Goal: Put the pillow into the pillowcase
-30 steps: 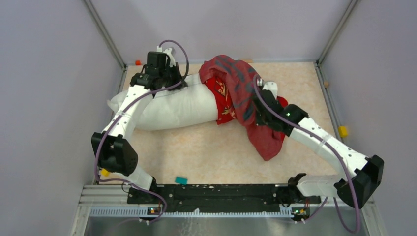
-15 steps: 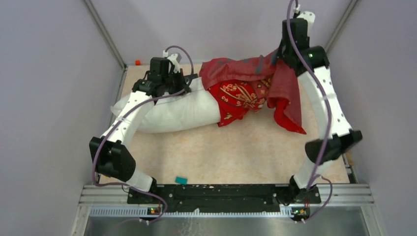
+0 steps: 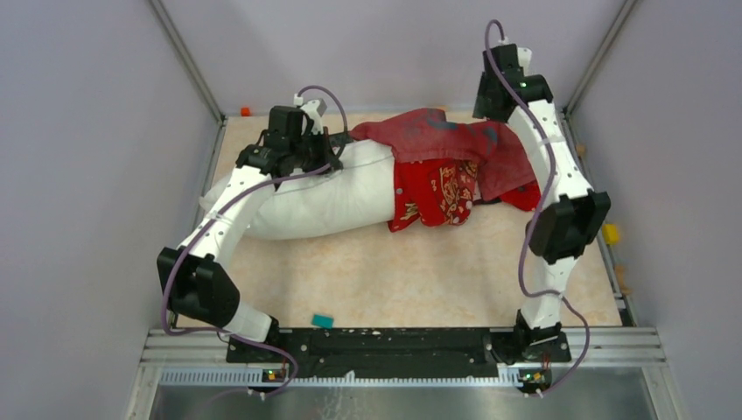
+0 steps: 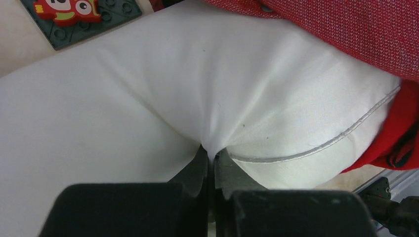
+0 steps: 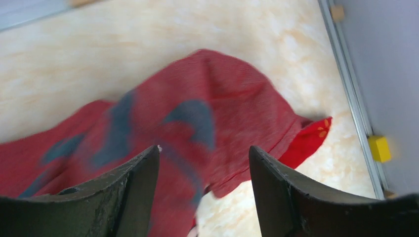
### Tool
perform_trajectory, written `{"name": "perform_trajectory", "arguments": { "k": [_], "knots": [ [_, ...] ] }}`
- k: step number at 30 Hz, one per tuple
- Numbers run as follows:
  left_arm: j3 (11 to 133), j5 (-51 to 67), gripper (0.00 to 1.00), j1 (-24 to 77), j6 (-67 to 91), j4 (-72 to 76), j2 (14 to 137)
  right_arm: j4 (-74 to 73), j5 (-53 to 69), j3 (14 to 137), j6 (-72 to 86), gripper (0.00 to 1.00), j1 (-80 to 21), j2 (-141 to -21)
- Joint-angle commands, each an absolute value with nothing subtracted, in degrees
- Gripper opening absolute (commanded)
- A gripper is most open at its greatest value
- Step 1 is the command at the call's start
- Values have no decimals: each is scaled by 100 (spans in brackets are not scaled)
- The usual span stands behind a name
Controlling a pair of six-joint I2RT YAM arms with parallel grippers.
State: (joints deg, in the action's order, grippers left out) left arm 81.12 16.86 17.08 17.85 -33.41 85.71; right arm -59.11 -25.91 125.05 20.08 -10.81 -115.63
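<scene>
The white pillow [image 3: 306, 197] lies across the back of the table, and it fills the left wrist view [image 4: 148, 98]. Its right end is hidden under the red pillowcase [image 3: 437, 171], which is draped loosely over it. My left gripper [image 4: 211, 153] is shut on a pinched fold of the pillow's fabric near its upper edge, beside the pillowcase's rim [image 4: 346, 34]. My right gripper [image 5: 203, 148] hangs open high above the pillowcase [image 5: 188, 128], with nothing between its fingers. In the top view that arm is raised at the back right.
A yellow block [image 3: 610, 234] sits by the right rail, also in the right wrist view [image 5: 379, 148]. A teal block [image 3: 323, 321] lies near the front edge. A grey studded plate with a red toy [image 4: 74, 15] lies behind the pillow. Walls close in on three sides.
My right arm swung the pillowcase up from the middle right to the back right, then opened. The cloth has dropped over the pillow's right end. The left gripper kept its hold.
</scene>
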Motion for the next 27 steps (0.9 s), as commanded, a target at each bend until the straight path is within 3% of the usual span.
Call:
{"name": "perform_trajectory", "arguments": {
  "k": [1, 10, 23, 25, 27],
  "knots": [
    [8181, 1610, 0, 1740, 1875, -3258, 8665, -5728, -3014, 12530, 1819, 66, -2388, -9797],
    [8266, 1579, 0, 1740, 1918, -3267, 8727, -5362, -4180, 11520, 1824, 63, -5220, -9129],
    [8306, 1521, 0, 1740, 1899, -3321, 8718, -5015, -4388, 11591, 1257, 59, -5431, -10241],
    [8306, 1521, 0, 1740, 1898, -3322, 8714, -5058, -4674, 11696, 1249, 54, -5430, -10397],
    [8299, 1514, 0, 1735, 1898, -3322, 8710, -5163, -4796, 11879, 1257, 41, -5431, -10497]
  ]
}}
